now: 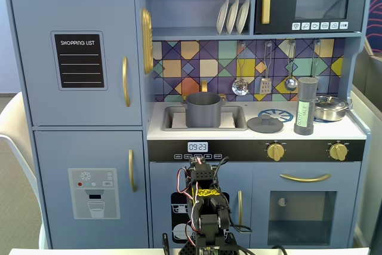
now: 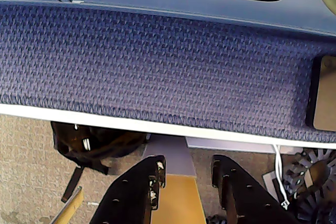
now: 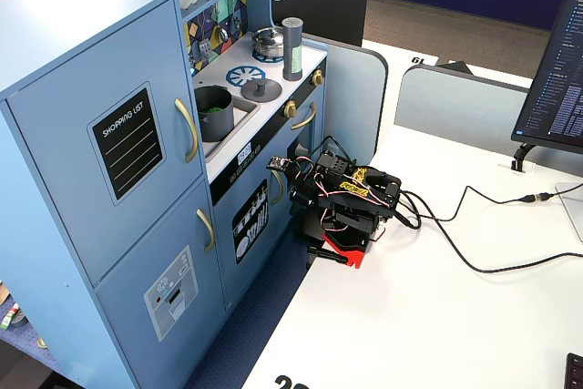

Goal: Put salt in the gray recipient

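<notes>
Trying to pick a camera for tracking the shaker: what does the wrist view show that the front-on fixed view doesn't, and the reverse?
Only the wrist view shows the gripper, empty, jaws slightly apart, above blue carpet. Only the front-on fixed view shows the salt upright on the counter, right of the lid, and the gray recipient in the sink. Both show the blue toy kitchen's front.

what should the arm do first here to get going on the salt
Probably unfold and lift toward the counter. In both fixed views the arm is folded low in front of the toy kitchen, and the wrist view shows the gripper empty, fingers slightly apart, aimed at the floor. The salt stands upright on the stovetop, right of the lid and the gray recipient sitting in the sink.
</notes>
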